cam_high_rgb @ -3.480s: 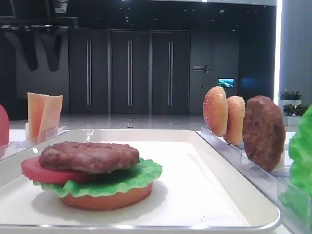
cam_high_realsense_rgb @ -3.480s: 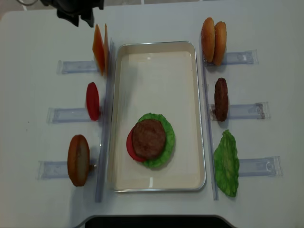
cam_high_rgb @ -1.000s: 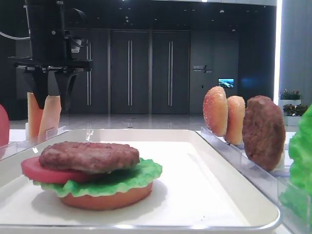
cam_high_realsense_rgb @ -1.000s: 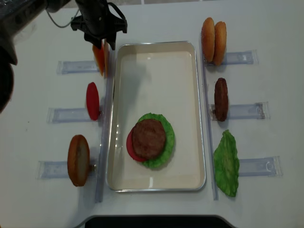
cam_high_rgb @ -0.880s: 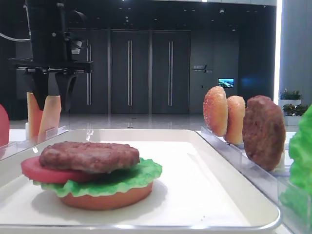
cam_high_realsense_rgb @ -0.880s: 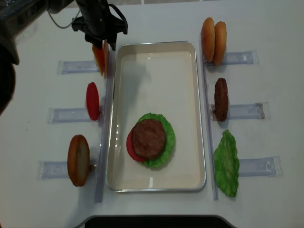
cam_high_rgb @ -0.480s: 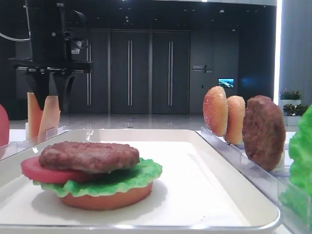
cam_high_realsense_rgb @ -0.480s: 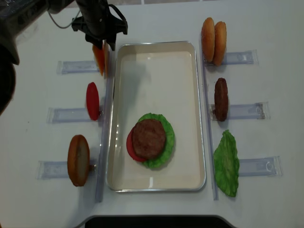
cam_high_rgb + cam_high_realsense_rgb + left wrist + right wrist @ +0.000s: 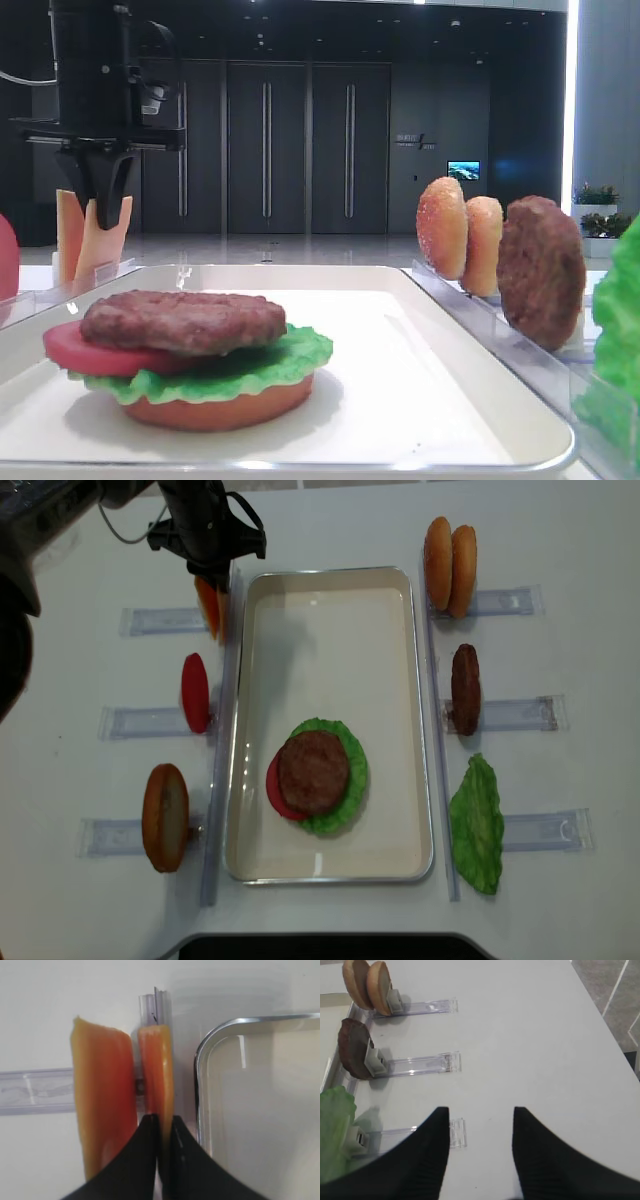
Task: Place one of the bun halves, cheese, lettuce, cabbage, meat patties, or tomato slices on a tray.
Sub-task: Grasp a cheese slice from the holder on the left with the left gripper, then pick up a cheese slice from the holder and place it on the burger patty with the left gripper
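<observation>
Pinching cheese (image 9: 156,1072), left hand (image 9: 161,1132) clamped.

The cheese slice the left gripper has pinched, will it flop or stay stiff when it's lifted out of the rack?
Probably fairly stiff: the cheese stands upright on edge in its rack. It may bend a little, since the spare slice beside it bows. It looks thin and smooth, so it could slip from the left gripper, which holds only its edge.

You get even, bright overhead light on the white table (image 9: 330,520), with soft shadows beside the clear racks (image 9: 415,1007). The tray (image 9: 330,577) rim glints. In the low view, the hall behind the tray is dim and the lettuce (image 9: 618,300) nearest you blurs. The cheese (image 9: 156,1067) looks soft-focused close up.
</observation>
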`<action>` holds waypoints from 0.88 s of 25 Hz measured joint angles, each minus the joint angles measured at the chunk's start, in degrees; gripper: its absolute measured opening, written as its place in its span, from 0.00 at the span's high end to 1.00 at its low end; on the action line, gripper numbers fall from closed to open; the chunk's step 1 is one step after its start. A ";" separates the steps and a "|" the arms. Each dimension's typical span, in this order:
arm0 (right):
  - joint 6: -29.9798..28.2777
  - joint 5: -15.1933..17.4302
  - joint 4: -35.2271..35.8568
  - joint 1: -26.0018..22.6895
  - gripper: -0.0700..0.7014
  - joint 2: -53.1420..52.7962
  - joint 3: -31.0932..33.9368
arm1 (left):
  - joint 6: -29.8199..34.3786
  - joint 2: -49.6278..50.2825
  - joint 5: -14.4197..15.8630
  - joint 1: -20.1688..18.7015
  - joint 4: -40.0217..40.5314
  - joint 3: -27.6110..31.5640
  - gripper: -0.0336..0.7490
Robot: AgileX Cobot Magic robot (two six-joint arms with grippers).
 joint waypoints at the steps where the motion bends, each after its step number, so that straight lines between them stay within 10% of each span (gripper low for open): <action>1: 0.00 0.00 0.00 0.00 0.53 0.00 0.00 | 0.00 0.00 0.06 0.00 -0.15 0.00 0.92; 22: 0.00 0.00 0.00 0.00 0.53 0.00 0.00 | 0.33 -0.66 12.18 0.00 -3.64 -16.79 0.92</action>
